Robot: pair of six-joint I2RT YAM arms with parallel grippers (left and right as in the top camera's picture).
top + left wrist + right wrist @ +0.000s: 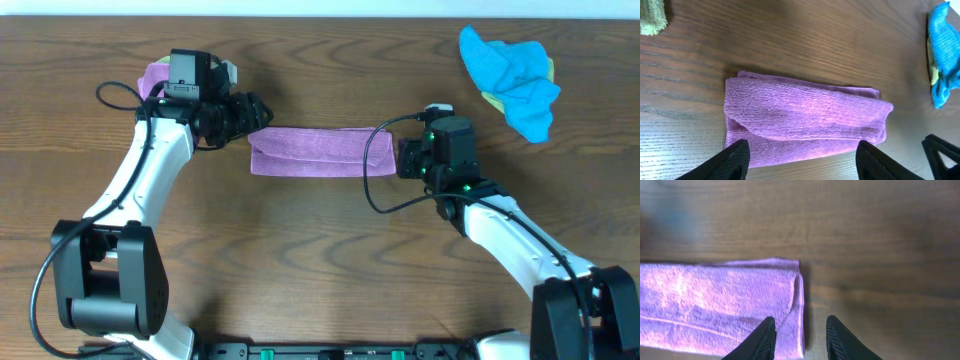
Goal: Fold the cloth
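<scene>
You see the purple cloth (320,150) lying as a folded strip mid-scene. Left gripper (257,116) at its left end, fingers spread, holding nothing. Right gripper (398,157) likewise released, straddling its right edge.

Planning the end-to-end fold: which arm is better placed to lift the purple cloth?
Probably the right. The right arm's fingers, open, bracket the purple cloth's short end edge; the left arm's fingers, also open, hang beside the other end's corner.
</scene>
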